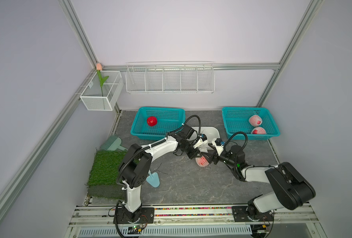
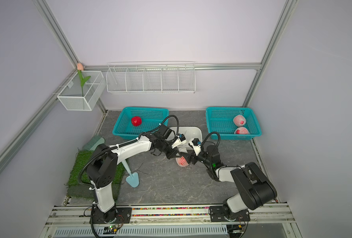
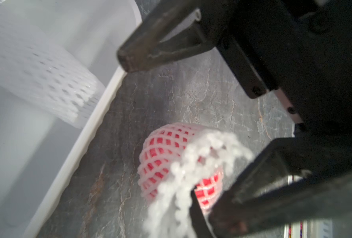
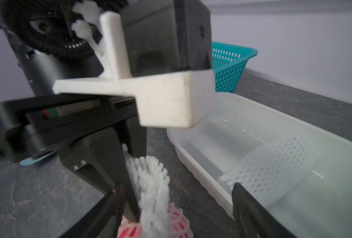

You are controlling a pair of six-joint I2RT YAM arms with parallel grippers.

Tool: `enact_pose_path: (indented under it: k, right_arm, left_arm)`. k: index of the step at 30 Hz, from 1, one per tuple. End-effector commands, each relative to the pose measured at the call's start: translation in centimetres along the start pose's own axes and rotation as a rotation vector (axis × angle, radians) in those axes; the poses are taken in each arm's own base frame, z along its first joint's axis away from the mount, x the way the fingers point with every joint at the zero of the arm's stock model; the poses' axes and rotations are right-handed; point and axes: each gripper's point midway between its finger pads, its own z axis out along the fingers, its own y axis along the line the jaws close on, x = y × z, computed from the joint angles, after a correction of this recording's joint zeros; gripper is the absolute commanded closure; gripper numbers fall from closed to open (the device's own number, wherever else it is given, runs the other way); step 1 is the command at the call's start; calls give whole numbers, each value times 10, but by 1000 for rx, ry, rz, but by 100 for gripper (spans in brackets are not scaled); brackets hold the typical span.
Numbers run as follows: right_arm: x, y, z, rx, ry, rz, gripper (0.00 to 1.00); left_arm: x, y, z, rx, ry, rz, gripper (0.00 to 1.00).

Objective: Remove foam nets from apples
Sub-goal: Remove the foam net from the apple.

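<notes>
A netted apple [image 1: 202, 161] lies on the grey table just in front of the white tray [image 1: 216, 131]. My left gripper [image 1: 200, 155] is shut on the loose end of its foam net [image 3: 191, 175] and stretches that end up off the apple [image 3: 162, 156]. My right gripper [image 4: 175, 216] stands open beside the apple, one of its fingers [image 4: 251, 212] over the tray edge. An empty foam net [image 4: 274, 164] lies in the tray. The left teal basket [image 1: 136, 125] holds a bare red apple [image 1: 152, 121]. The right teal basket [image 1: 228, 123] holds two netted apples [image 1: 255, 120].
A green grass mat [image 1: 107, 167], a pale green brush [image 1: 111, 142] and a light blue scoop [image 1: 153, 179] lie at the table's left. White wire racks [image 1: 170, 79] hang on the back and left walls. The left one holds a pink tulip [image 1: 99, 66].
</notes>
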Motion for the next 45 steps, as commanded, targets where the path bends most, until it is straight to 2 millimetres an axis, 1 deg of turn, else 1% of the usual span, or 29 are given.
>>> enact_pose_path:
  k: [1,3,5,8,10,12,16,20,23,26,30,34,35,36,39,40,42,45]
  right_arm:
    - [8,11,-10,-62,51,30,12]
    - [9,19,-13,-115,86,22,11]
    - [15,28,-15,-164,125,27,11]
    - [25,26,-16,-154,148,32,11]
    - [30,23,-15,-135,144,36,11]
    - [28,20,-11,-127,125,46,11]
    - [18,16,-4,-133,78,55,13]
    - [19,17,2,-162,92,71,19]
    - [24,20,4,-189,103,82,29]
    - [28,21,3,-191,104,81,44]
    - [29,19,3,-182,109,78,62]
    - [27,17,5,-173,103,80,76]
    - [25,15,5,-166,97,80,78]
    - [24,15,5,-164,89,77,82]
    - [21,13,6,-153,81,73,87]
    - [21,12,5,-149,81,73,89]
    - [21,11,5,-139,78,68,89]
    - [16,10,5,-128,65,59,89]
  left_arm:
    - [-14,3,-12,-66,-61,62,91]
    - [-15,6,-16,-98,-72,70,92]
    - [-17,8,-19,-121,-82,77,92]
    - [-20,6,-25,-132,-99,92,92]
    - [-20,2,-25,-121,-98,101,92]
    - [-19,-4,-23,-110,-87,119,92]
    - [-10,-12,-14,-108,-35,160,92]
    - [-13,-14,-13,-114,-48,162,92]
    - [-21,-13,-16,-124,-77,159,92]
    - [-26,-14,-17,-126,-95,161,92]
    - [-27,-14,-18,-125,-95,161,92]
    - [-24,-15,-16,-121,-87,155,90]
    - [-23,-14,-16,-125,-83,152,82]
    - [-22,-12,-16,-134,-81,141,68]
    - [-25,-1,-22,-198,-105,110,40]
    - [-26,1,-25,-212,-120,101,34]
    - [-29,6,-33,-226,-150,79,29]
    - [-23,10,-41,-224,-144,62,28]
